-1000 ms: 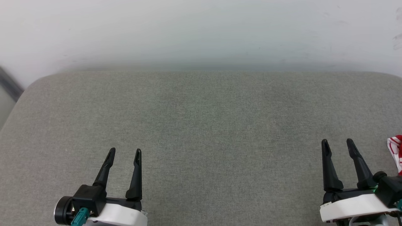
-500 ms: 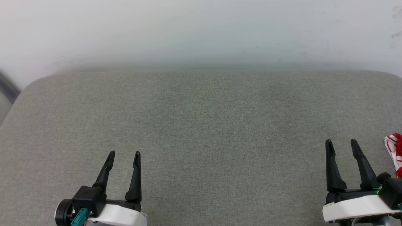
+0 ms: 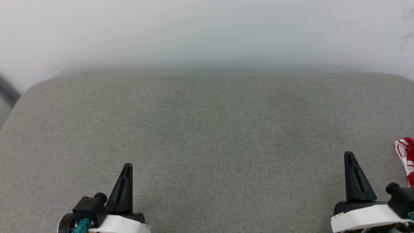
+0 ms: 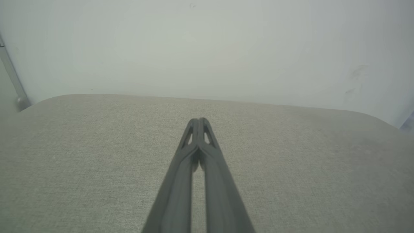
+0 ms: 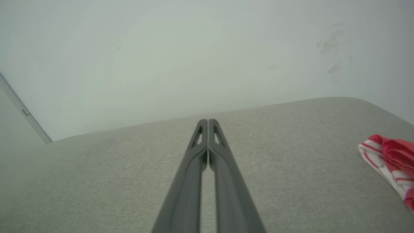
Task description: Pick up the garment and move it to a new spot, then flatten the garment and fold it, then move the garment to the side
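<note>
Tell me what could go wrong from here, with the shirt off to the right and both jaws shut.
1. The right jaws are shut; reaching so would likely shove the shirt instead of gripping it.
2. The shirt is bunched and cut off at the head view's right edge, so a grab may catch a poor spot.
3. The left jaws sit far across the cushion from it.

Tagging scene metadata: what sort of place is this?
Likely an indoor lab or home-style setup: a broad grey fabric-covered cushion, like a bed or sofa seat, against a plain scuffed white wall, with a red-and-white garment lying on it at the right.
</note>
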Controlling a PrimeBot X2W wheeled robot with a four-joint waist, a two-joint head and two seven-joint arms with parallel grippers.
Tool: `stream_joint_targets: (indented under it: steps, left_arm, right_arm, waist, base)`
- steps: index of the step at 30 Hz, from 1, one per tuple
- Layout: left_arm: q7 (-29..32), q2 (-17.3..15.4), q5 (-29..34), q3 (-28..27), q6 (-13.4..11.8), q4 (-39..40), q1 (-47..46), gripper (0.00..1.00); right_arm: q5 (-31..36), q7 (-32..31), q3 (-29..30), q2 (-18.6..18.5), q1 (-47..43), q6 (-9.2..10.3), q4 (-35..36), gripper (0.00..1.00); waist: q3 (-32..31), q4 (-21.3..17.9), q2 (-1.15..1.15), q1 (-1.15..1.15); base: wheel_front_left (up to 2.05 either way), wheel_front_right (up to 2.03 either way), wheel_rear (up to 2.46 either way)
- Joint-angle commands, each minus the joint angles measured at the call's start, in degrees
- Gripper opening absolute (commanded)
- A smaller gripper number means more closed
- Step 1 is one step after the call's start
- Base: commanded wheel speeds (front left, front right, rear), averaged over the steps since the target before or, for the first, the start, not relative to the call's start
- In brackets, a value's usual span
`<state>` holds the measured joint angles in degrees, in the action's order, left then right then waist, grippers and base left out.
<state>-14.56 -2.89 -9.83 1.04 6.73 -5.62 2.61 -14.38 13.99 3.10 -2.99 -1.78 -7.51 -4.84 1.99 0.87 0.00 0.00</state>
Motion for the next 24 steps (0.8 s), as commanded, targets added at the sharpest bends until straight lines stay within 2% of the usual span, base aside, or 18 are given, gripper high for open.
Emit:
stream_joint_targets:
  steps: [1, 24]
  left_arm:
    - [0.4, 0.0, -2.2, -0.3, 0.0, 0.7, -0.8, 0.0]
    - [6.2, -0.4, -26.2, -2.0, 0.3, -2.0, -3.4, 0.0]
  right_arm:
    - [-2.2, -0.3, 0.0, 0.0, 0.5, 0.0, 0.7, 0.0]
    - [-25.2, -5.6, 0.2, -0.7, 2.9, 0.01, -2.2, 0.0]
  waist:
    - [0.0, 0.0, 0.0, 0.0]
    - [-0.4, -0.2, 0.0, 0.0]
  base:
    - [0.0, 0.0, 0.0]
    - [0.0, 0.0, 0.0]
